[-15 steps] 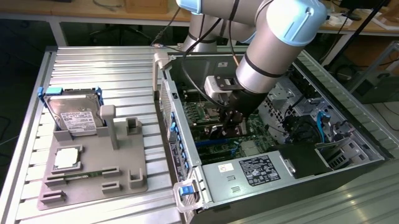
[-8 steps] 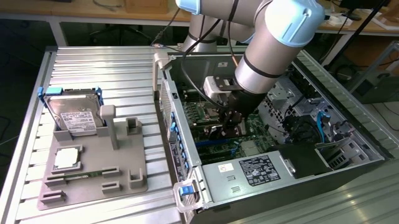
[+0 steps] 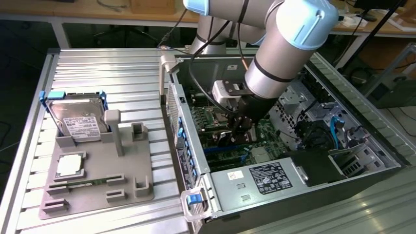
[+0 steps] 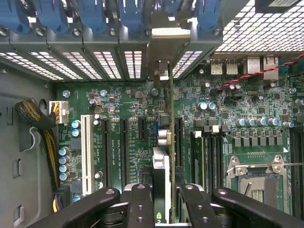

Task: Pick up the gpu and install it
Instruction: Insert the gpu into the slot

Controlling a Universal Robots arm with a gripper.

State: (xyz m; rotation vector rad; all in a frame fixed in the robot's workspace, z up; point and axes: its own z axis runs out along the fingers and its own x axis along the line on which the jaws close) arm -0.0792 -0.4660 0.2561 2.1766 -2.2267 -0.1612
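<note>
My gripper [image 3: 242,130] reaches down inside the open computer case [image 3: 364,161], over the green motherboard [image 3: 263,131]. In the wrist view the gpu [image 4: 163,164] stands edge-on between my black fingers [image 4: 140,204], and the gripper [image 4: 168,209] is shut on it. The card runs along the black expansion slots [image 4: 124,147]. Its silver end bracket [image 4: 167,38] lies against the rear slot openings, below the blue latches [image 4: 133,14]. I cannot tell whether its lower edge sits in a slot.
On the exterior view's left, a grey fixture plate [image 3: 123,170] carries a hard drive [image 3: 78,117], a processor chip [image 3: 70,165] and a thin memory stick [image 3: 85,184]. A white slot [image 4: 86,152], a cable bundle [image 4: 35,116] and the processor socket [image 4: 256,180] surround the card.
</note>
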